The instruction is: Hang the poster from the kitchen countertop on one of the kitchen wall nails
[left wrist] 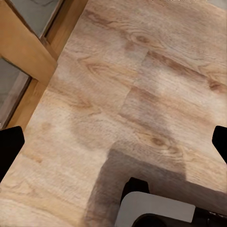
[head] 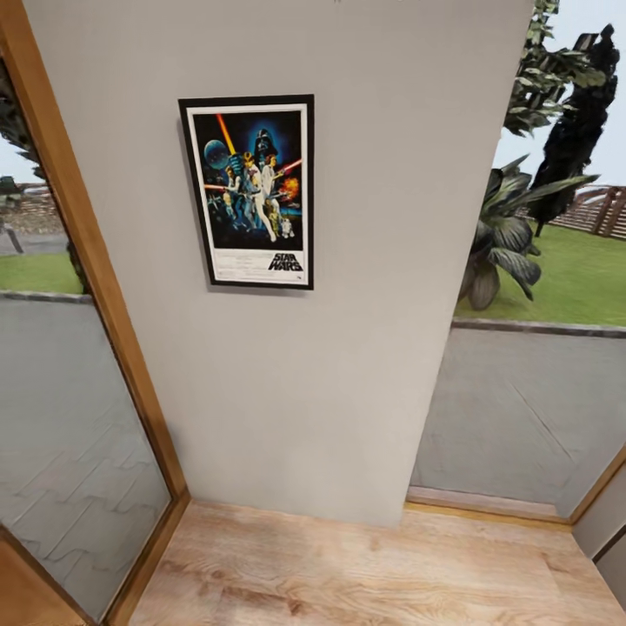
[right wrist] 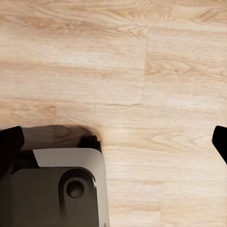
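Observation:
The Star Wars poster (head: 249, 192) hangs upright and flat against the light-grey wall (head: 348, 348), well above the wooden floor, and nothing holds it. Any wall nail is hidden from me, and the kitchen countertop is out of view. In the left wrist view my left gripper (left wrist: 113, 144) points down at the floor, its black fingertips (left wrist: 9, 146) far apart with nothing between them. My right gripper (right wrist: 113, 144) also faces the floor, its fingertips (right wrist: 10, 142) spread wide and empty.
A wooden-framed glass panel (head: 78, 417) runs along the left of the wall; another glass pane (head: 522, 409) at the right shows garden plants (head: 504, 243). Light wood flooring (head: 365, 574) lies before the wall. My grey base (right wrist: 56, 189) shows below the grippers.

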You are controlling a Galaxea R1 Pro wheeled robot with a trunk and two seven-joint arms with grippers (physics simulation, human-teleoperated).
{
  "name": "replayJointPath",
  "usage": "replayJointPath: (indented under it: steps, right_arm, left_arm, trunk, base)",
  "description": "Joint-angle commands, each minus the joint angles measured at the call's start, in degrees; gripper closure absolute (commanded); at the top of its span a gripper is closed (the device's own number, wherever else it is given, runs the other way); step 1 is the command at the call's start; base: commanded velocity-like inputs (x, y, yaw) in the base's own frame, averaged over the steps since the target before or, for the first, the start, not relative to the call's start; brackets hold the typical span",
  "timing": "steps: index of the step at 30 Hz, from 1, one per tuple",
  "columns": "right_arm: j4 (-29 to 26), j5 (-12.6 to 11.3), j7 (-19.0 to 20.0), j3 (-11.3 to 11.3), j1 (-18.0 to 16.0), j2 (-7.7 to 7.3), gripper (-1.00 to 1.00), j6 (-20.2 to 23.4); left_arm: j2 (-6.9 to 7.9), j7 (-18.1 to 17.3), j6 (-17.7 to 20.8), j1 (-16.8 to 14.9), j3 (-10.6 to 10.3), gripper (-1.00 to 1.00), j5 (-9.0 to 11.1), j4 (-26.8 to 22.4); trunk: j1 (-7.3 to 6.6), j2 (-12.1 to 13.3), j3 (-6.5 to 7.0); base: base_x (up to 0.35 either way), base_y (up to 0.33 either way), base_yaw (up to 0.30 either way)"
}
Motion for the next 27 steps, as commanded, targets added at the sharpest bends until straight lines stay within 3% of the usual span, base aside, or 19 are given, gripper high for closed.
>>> replayJointPath:
  steps: [1,18,27]
  right_arm:
    - [0.0,-0.6,0.1,0.5,0.0,-0.01,-1.00,0.1]
    - [4.4,-0.8,0.1,0.5,0.0,0.79,-1.00,0.3]
    - [6.1,-0.8,0.1,0.5,0.0,0.87,-1.00,0.3]
  left_arm:
    - [0.01,-0.3,-0.2,-0.1,-0.5,-1.00,0.6,0.1]
    - [-0.06,0.0,-0.3,0.0,-0.6,-1.00,0.6,0.1]
    - [-2.24,0.0,-0.3,0.0,-0.6,-1.00,0.7,0.1]
  trunk:
    - [0.04,-0.1,-0.04]
    - [0.04,-0.1,0.72]
    - [0.04,-0.1,0.72]
  base:
    - [0.000,0.000,0.138]
    - [0.000,0.000,0.074]
    - [0.000,0.000,0.001]
